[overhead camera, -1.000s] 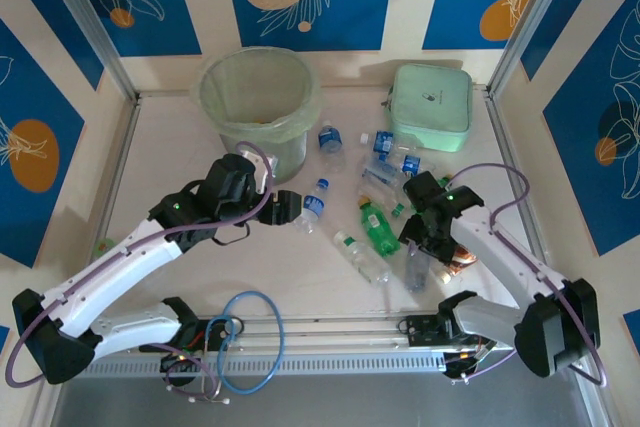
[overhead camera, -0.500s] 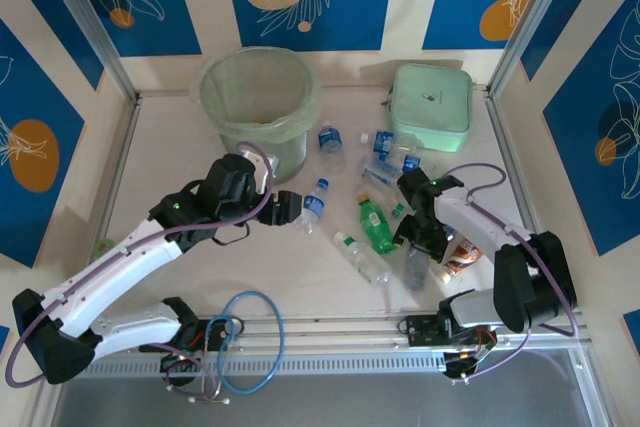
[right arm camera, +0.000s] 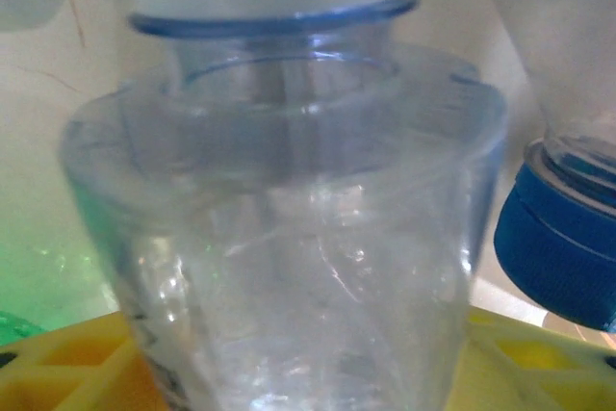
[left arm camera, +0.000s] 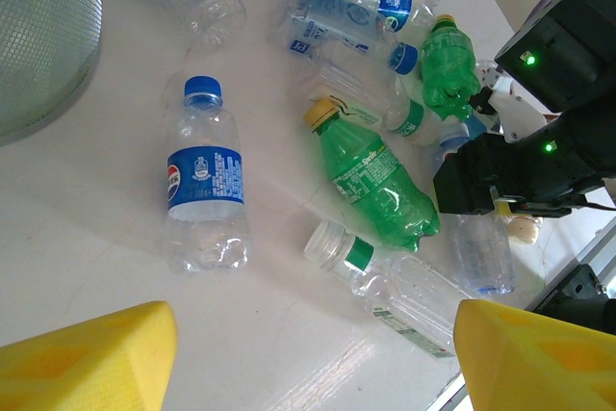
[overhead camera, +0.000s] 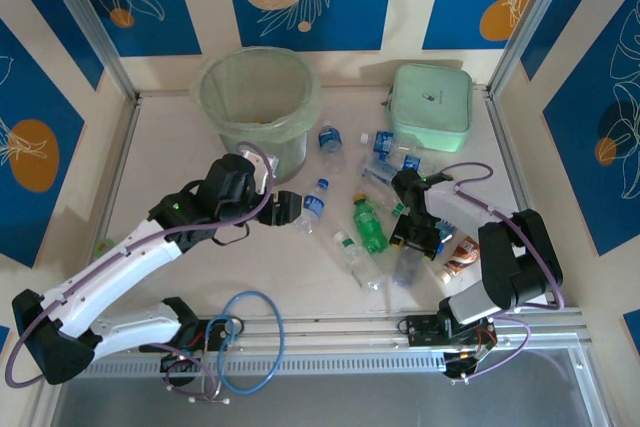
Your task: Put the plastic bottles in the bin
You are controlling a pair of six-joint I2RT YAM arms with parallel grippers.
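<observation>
The bin [overhead camera: 212,99], a pale green lined bucket, stands at the back left. Several plastic bottles lie scattered to its right. My left gripper [overhead camera: 286,209] hovers open beside a blue-label bottle [overhead camera: 315,201] [left arm camera: 204,190]; its yellow fingers [left arm camera: 87,353] have nothing between them. A green bottle [overhead camera: 368,225] [left arm camera: 375,185] and a clear bottle with a green ring [overhead camera: 358,257] [left arm camera: 404,286] lie mid-table. My right gripper [overhead camera: 412,244] [right arm camera: 308,363] is low over the pile, closing on a clear bottle [overhead camera: 407,267] [right arm camera: 289,238] that sits between its yellow pads [right arm camera: 58,363].
A mint green square case [overhead camera: 432,107] sits at the back right, with more bottles [overhead camera: 385,152] in front of it. A bottle with an orange-brown label [overhead camera: 462,255] lies right of my right gripper. One bottle [overhead camera: 330,139] rests beside the bin. A blue cable loop [overhead camera: 250,342] lies near the bases.
The right arm has swung inward to the left and its jaws have narrowed onto the clear bottle. The green bottle has shifted slightly. The left arm has not moved.
</observation>
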